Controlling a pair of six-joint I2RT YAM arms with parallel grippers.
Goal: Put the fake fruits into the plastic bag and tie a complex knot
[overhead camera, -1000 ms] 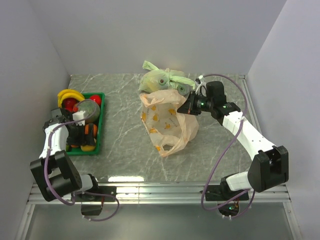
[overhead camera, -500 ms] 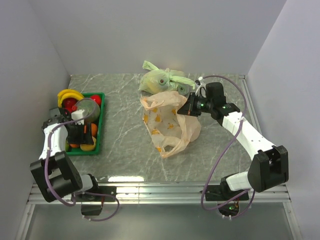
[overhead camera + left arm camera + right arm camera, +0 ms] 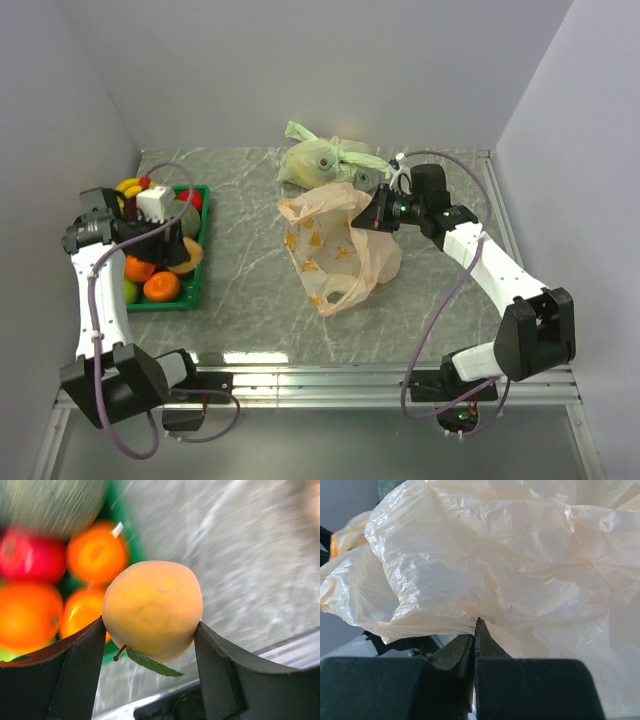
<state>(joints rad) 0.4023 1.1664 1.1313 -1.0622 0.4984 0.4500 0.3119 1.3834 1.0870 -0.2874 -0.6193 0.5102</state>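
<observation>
My left gripper [image 3: 186, 256] is shut on a yellow-orange peach-like fake fruit [image 3: 188, 258] with a small leaf, and holds it above the right edge of the green tray [image 3: 203, 235]. The left wrist view shows the fruit [image 3: 152, 610] pinched between both fingers [image 3: 75, 670]. Oranges [image 3: 160, 287], a red fruit [image 3: 191, 200] and a banana [image 3: 129, 187] lie in the tray. My right gripper [image 3: 373, 214] is shut on the upper edge of the peach-orange plastic bag [image 3: 335, 255] and holds it raised. The right wrist view shows its film [image 3: 510, 570] pinched at the fingertips. No knot shows.
A pale green knotted bag [image 3: 322, 160] lies behind the orange bag near the back wall. A large dark green ball [image 3: 50, 500] sits in the tray beside the oranges [image 3: 97, 552]. Grey walls close in the left, back and right of the marble-patterned table [image 3: 250, 290].
My left gripper rose out of the tray with the peach-like fruit in it and shifted toward the back. The right gripper kept its hold on the bag, almost still.
</observation>
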